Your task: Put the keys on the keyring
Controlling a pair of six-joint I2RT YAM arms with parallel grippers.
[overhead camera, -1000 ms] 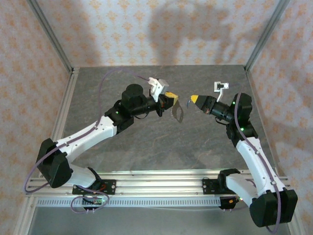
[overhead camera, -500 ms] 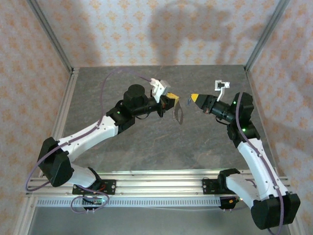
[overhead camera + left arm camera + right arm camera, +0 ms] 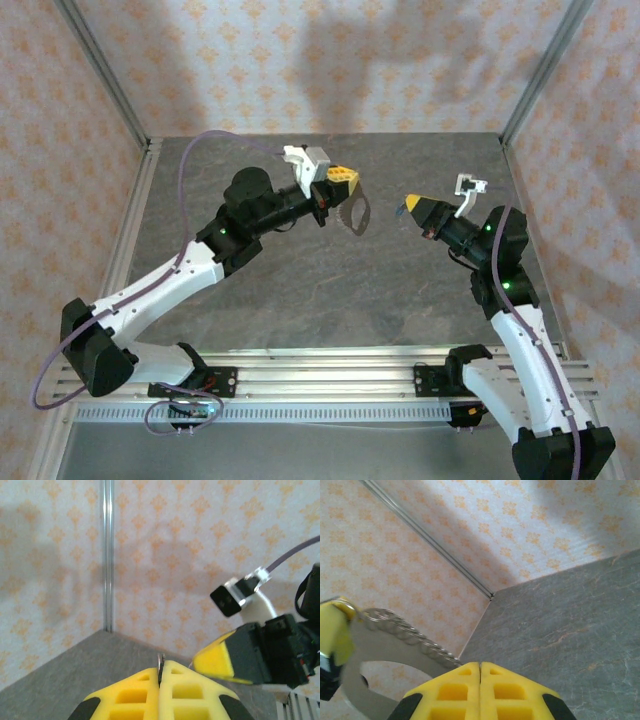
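Top view: two arms reach in over a grey counter [image 3: 300, 300] walled with patterned paper, their ends facing each other above its middle. The left fingers [image 3: 343, 175], yellow, are pressed together on the top of the keyring [image 3: 357, 213], which hangs below them as a dark oval loop, clear of the counter. The right fingers [image 3: 411, 207], also yellow, point at the loop from the right, near it but apart from it; they are together, and whether anything is pinched in them is too small to tell. Left wrist view: the left fingers [image 3: 135, 695] meet along a closed seam, with a thin metal edge of the keyring [image 3: 160, 660] standing up out of the seam. The right fingers [image 3: 215, 661] lie just beyond and to the right, tip toward the seam, with a black body and a small camera bracket [image 3: 240, 592] behind them. Right wrist view: the right fingers [image 3: 455, 690] are closed flat against each other, nothing visible between the tips. The keyring [image 3: 395, 650] crosses the lower left as a pale grey band with a chain strand [image 3: 405, 630] along its upper edge, one end held at the left finger [image 3: 332, 627]. Behind lie the counter [image 3: 580, 630] and a wall corner.
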